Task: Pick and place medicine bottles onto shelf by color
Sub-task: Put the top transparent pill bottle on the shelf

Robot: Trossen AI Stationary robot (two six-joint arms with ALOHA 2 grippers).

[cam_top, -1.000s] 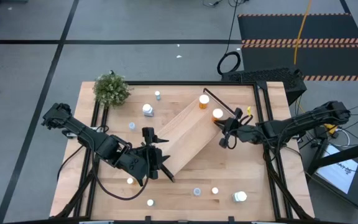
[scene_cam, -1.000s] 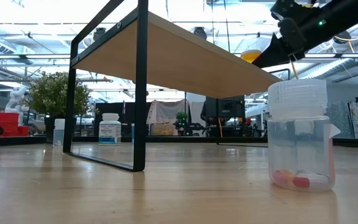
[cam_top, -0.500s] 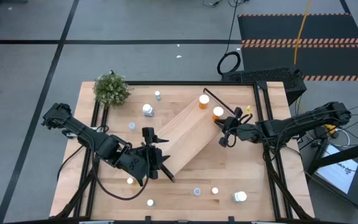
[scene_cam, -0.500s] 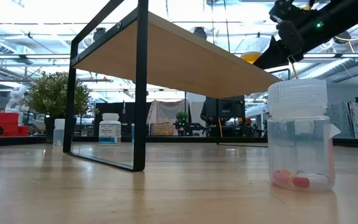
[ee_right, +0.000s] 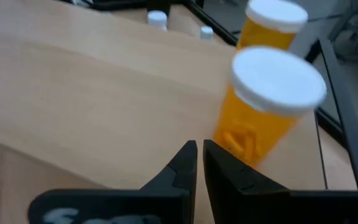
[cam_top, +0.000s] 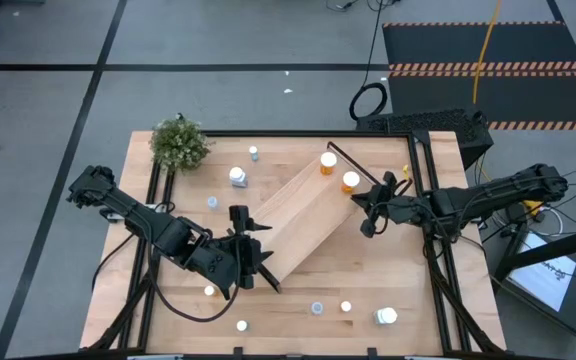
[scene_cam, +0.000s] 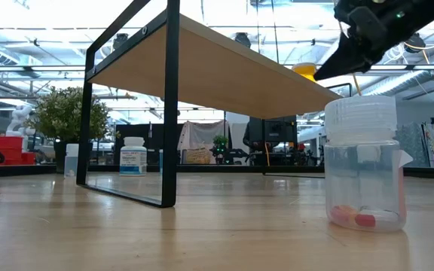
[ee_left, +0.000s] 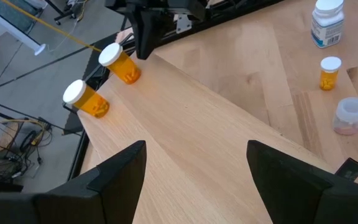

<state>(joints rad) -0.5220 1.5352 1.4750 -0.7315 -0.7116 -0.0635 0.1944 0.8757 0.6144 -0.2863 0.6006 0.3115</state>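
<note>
Right claw point(cam_top: 368, 213) clenched on nothing, poised just off the far end of the shelf point(cam_top: 293, 222), close beside the nearer orange bottle point(cam_top: 350, 182). Second orange bottle point(cam_top: 328, 162) standing next to it on the same end. Left claw point(cam_top: 251, 262) spread wide and empty at the shelf's opposite end. Remaining bottles scattered on the counter point(cam_top: 398, 275), among them a pale one point(cam_top: 317, 308) near the front. Likely hazard: a sideways nudge from those shut tips, toppling the nearer bottle off the edge.
</note>
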